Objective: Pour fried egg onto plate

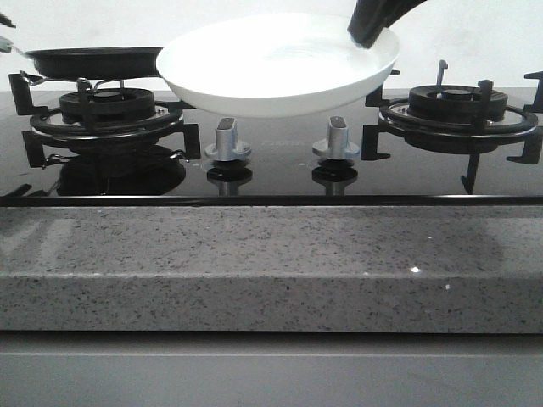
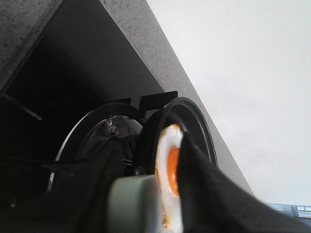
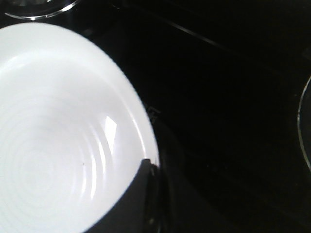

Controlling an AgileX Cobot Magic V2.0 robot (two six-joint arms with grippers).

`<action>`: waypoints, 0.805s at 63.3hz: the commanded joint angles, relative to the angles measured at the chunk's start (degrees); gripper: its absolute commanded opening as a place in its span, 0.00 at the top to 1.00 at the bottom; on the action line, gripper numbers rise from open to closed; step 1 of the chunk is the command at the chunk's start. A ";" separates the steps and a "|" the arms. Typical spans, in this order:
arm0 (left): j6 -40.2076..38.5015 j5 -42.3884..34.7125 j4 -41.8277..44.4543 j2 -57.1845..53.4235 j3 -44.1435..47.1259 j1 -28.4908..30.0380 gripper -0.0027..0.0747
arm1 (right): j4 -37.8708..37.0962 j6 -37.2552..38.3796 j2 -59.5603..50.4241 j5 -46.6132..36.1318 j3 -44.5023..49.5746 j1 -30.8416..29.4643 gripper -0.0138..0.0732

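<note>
The white plate [image 1: 276, 64] hangs in the air over the middle of the hob, tilted slightly down toward the left. My right gripper [image 1: 371, 30] is shut on its right rim; the right wrist view shows one dark finger [image 3: 131, 204] lying over the rim of the plate [image 3: 58, 136], which has nothing in it. The black frying pan [image 1: 93, 61] is level over the left burner [image 1: 106, 110]. The fried egg [image 2: 167, 170], white with an orange yolk, lies in the pan [image 2: 194, 116]. My left gripper [image 2: 146, 191] is shut on the pan's grey handle [image 2: 133, 204].
Two silver knobs [image 1: 227, 140] [image 1: 336, 137] stand on the black glass hob between the burners. The right burner [image 1: 458, 106] carries nothing. A speckled grey stone counter edge [image 1: 271, 263] runs along the front, and a white wall stands behind.
</note>
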 commanded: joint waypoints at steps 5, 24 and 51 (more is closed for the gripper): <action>-0.06 0.73 -3.61 -2.84 -2.04 -0.27 0.91 | 1.62 -0.50 -2.54 -2.83 -1.21 -0.06 0.91; 0.04 4.92 -6.45 -2.84 -2.83 0.49 0.99 | 1.62 -0.50 -2.54 -2.83 -1.21 -0.06 0.91; 1.51 12.27 -7.95 -8.14 -12.56 -1.33 0.99 | 1.62 -0.50 -2.54 -2.83 -1.21 -0.06 0.91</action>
